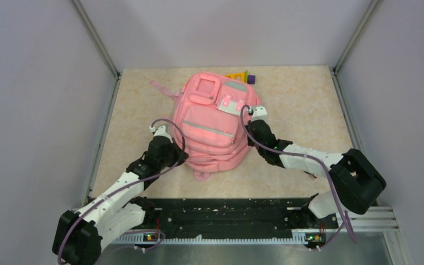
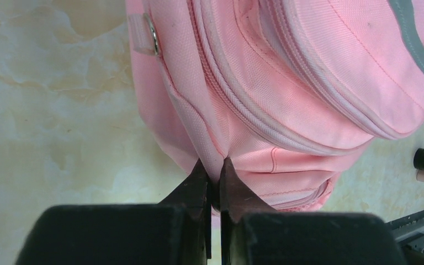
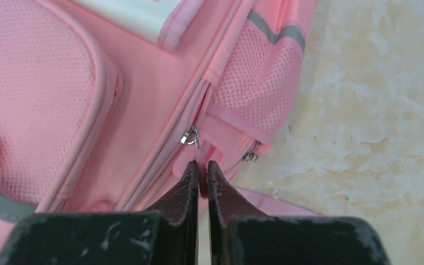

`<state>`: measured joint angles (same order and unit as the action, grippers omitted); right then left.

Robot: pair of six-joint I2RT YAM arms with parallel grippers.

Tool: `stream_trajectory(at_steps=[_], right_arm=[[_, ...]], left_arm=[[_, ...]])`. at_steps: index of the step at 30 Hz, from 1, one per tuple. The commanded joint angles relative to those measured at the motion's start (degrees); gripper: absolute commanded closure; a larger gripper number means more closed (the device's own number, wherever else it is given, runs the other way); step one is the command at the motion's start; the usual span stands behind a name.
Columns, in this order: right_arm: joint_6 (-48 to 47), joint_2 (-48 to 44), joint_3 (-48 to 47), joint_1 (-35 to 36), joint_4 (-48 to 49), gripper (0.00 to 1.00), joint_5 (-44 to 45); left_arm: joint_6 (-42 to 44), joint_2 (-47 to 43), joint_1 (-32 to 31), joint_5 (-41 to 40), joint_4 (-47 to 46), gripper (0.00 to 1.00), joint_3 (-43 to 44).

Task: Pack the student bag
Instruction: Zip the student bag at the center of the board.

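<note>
I find the student bag point(image 1: 212, 124) lying front-up at mid-table point(image 1: 309, 110). Its long axis runs from the near edge toward the far wall and leans slightly to the right at the far end. Both arms are already on it, one at each flank, so neither has a reach advantage. The relation that matters is that the two claws hold opposite sides of the same zip line. The left gripper point(image 2: 214, 168) sits at the near-left corner of the bag. Its jaws are closed to a sliver on a pinched fold of pink fabric at the side seam, just below the main zip track point(image 2: 237, 105). The right gripper point(image 3: 201, 168) sits on the right flank beside the mesh side pocket point(image 3: 259, 72). Its jaws are closed on the pink pull tab point(image 3: 185, 163) that hangs from a metal slider point(image 3: 189, 135). A second slider point(image 3: 248, 157) lies just beside it, untouched. In my judgement the left claw is placed to anchor the bag while the right draws the slider along the track to open the compartment. The bag looks fully zipped. A yellow and purple item point(image 1: 242, 75) lies just behind its far end, not yet packed.
</note>
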<state>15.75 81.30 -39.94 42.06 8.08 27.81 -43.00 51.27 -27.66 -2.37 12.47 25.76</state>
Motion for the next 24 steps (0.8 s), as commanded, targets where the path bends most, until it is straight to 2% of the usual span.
stream_trajectory(at_steps=[1, 8, 16, 19, 21, 22, 24], right_arm=[[-4.8, 2.3, -3.3, -5.6, 0.5, 1.0, 7.5], [-5.7, 3.4, -5.7, -9.1, 0.9, 1.0, 3.5], [-7.0, -2.9, -5.9, -9.6, -3.6, 1.0, -1.4], [-7.1, -6.5, -7.4, -9.5, -8.6, 0.6, -5.8], [-7.0, -9.7, -7.6, -9.5, -11.4, 0.38, -9.8], [-7.2, -11.4, -7.5, -9.5, -12.4, 0.31, -12.3], [-8.5, -15.2, -7.0, -9.5, -13.7, 0.23, -19.0]], left_arm=[[4.1, -2.3, 3.6, -2.8, 6.1, 1.0, -1.9], [4.5, -3.8, 4.9, -2.3, 6.8, 1.0, -2.3], [5.6, -8.6, 5.5, -3.3, 11.2, 1.0, -0.1], [5.2, -12.1, 5.6, -4.1, 14.1, 1.0, 2.1], [5.2, -15.9, 5.8, -5.1, 16.0, 1.0, 4.0], [5.3, -17.7, 5.7, -5.6, 16.4, 1.0, 4.8], [6.2, -20.3, 5.9, -6.1, 17.0, 1.0, 6.6]])
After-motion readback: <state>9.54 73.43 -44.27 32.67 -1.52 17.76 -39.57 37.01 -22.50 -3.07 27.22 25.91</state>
